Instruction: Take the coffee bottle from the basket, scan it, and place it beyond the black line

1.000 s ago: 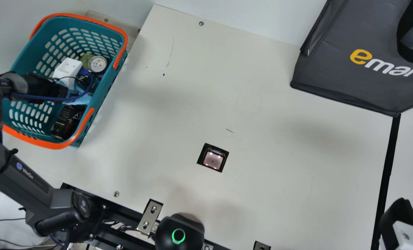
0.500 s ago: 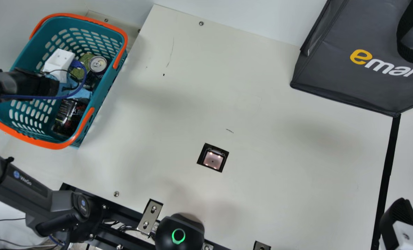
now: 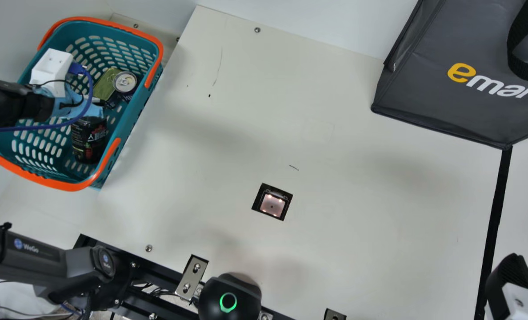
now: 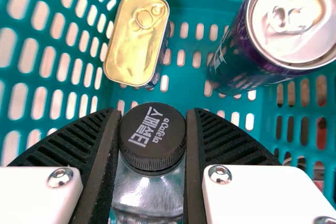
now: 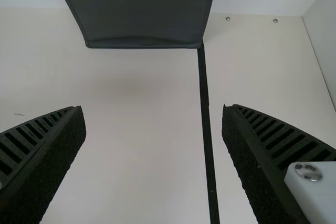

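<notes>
In the main view my left gripper (image 3: 81, 98) is in the teal basket (image 3: 133, 120), above the dark coffee bottle (image 3: 88, 141). The left wrist view has the bottle's black cap (image 4: 153, 135) between the ribbed pads of my left gripper (image 4: 153, 142), both pressed to its sides. A scanner window (image 3: 272, 204) lies in the table's middle. My right gripper (image 3: 510, 282) is at the lower right, near the black line (image 3: 497, 209). Seen from its wrist, the right gripper (image 5: 153, 116) stands open with nothing between its fingers, the black line (image 5: 206, 108) beneath.
Inside the basket are a can (image 3: 125, 82) and a flat gold-topped tin (image 4: 137, 38), close to the bottle. The basket's orange handles lie around its rim. A dark grey bag (image 3: 459, 102) stands at the back right, beside the black line's far end.
My left arm has moved upward over the basket. The bottle has shifted slightly up in the main view and more of its label shows. The right gripper has stayed still.
</notes>
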